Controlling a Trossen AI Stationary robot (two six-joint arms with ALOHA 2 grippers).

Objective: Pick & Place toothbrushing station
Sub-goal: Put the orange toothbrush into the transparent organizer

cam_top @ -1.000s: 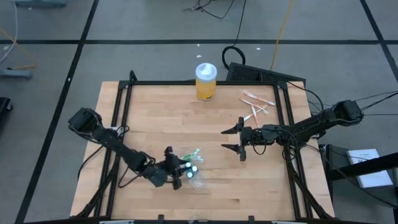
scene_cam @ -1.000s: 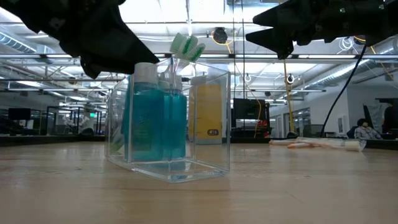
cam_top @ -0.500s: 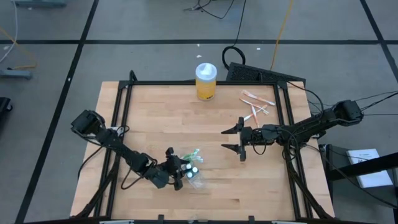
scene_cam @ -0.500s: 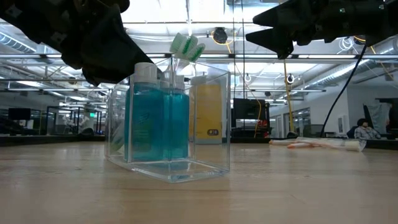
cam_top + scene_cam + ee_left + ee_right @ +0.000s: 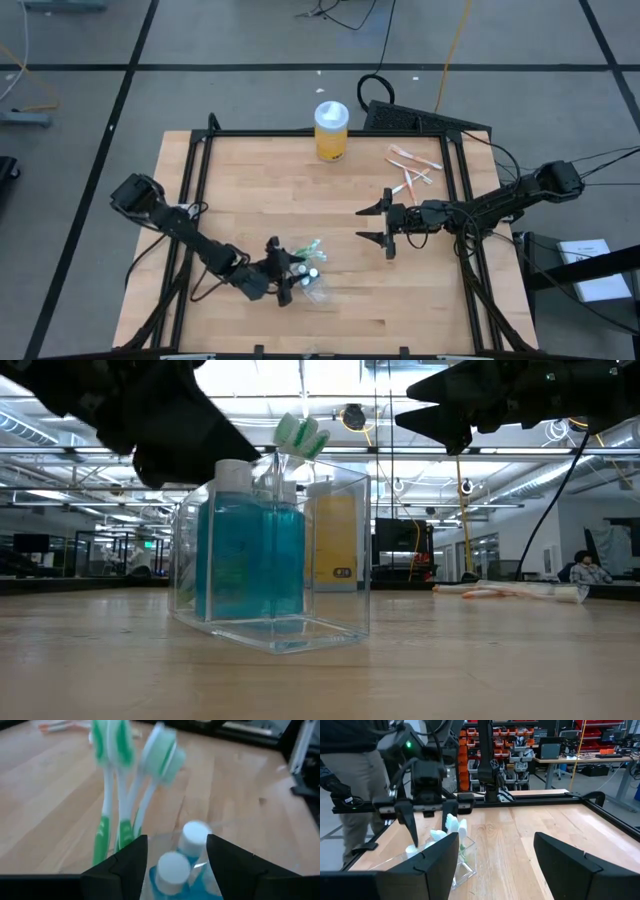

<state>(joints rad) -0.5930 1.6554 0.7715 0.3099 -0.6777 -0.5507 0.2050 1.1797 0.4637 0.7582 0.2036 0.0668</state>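
At the lower centre of the high view, the station [image 5: 310, 272] stands on the table [image 5: 250, 200], the left gripper [image 5: 285, 276] spread open over it.
A finger may clip the toothbrushes [image 5: 117, 785] or bottles [image 5: 182, 852] and tip it; the right gripper [image 5: 372, 224] waits open, mid-right.

In the high view the left pincer [image 5: 285, 279] covered one side of the station [image 5: 312, 283], so whether its fingers touched the clear wall could not be told. In the low view that pincer [image 5: 165, 430] ran off the picture's top and left, a dark mass hiding the wall's upper corner. In the left wrist view the brushes [image 5: 117, 780] and bottle caps [image 5: 194, 836] were blurred, and the bottles were cut off by the picture's edge. The right pincer [image 5: 495, 862] showed only its two fingers, cropped; a person [image 5: 355, 785] behind the counter was cut at the chest. The small sticks [image 5: 412, 168] were too small to name.
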